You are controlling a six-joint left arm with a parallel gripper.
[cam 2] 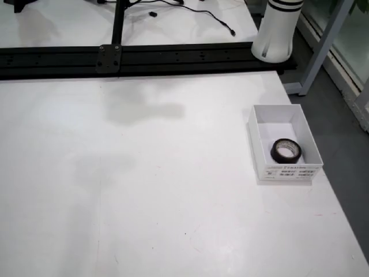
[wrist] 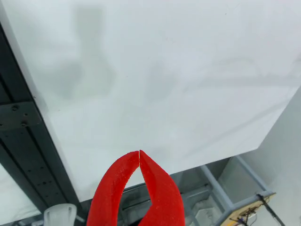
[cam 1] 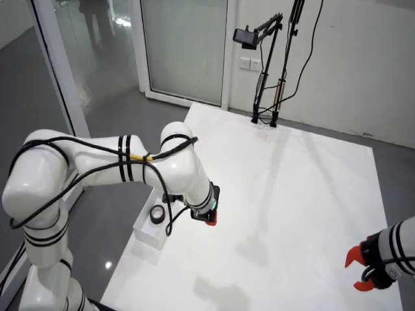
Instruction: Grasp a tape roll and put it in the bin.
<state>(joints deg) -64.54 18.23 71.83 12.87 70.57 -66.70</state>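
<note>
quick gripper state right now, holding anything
Gripper: shut, red fingertips touching, nothing between them. The tape roll lies inside the white bin.

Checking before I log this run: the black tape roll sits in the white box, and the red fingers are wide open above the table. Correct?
Not quite: the red fingers are closed, tips touching, in the view riding on the gripper. The black tape roll does lie in the white box.
</note>
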